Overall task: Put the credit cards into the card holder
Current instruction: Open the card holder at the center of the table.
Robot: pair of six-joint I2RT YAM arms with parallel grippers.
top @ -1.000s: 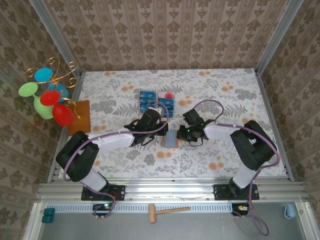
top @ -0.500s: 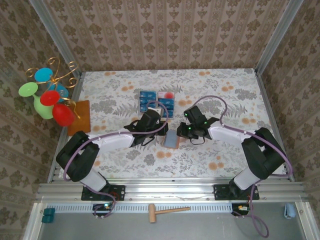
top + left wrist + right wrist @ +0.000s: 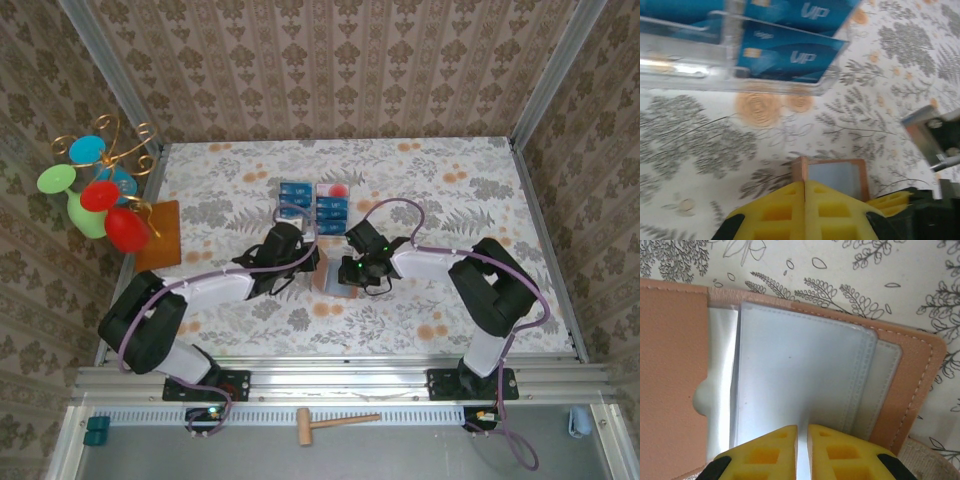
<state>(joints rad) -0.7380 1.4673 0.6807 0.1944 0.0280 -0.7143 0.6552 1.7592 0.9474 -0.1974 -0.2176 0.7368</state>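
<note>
Now we spread wallet (image 3: 675,365): left gripper (image 3: 805,185) clamps its edge, right gripper (image 3: 802,429) nips sleeve (image 3: 800,365); next likely fetch cards (image 3: 790,52), 12 o'clock.

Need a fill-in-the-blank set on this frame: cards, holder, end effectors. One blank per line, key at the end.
1. The credit cards in the clear tray are coloured ___.
2. The card holder lies ___ on the table, its clear sleeves showing.
3. The right end effector pinches a sleeve and the left end effector grips the holder's brown edge; both are ___, not open.
4. The dot on the tray is ___.

Missing words: blue; open; shut; red
</note>
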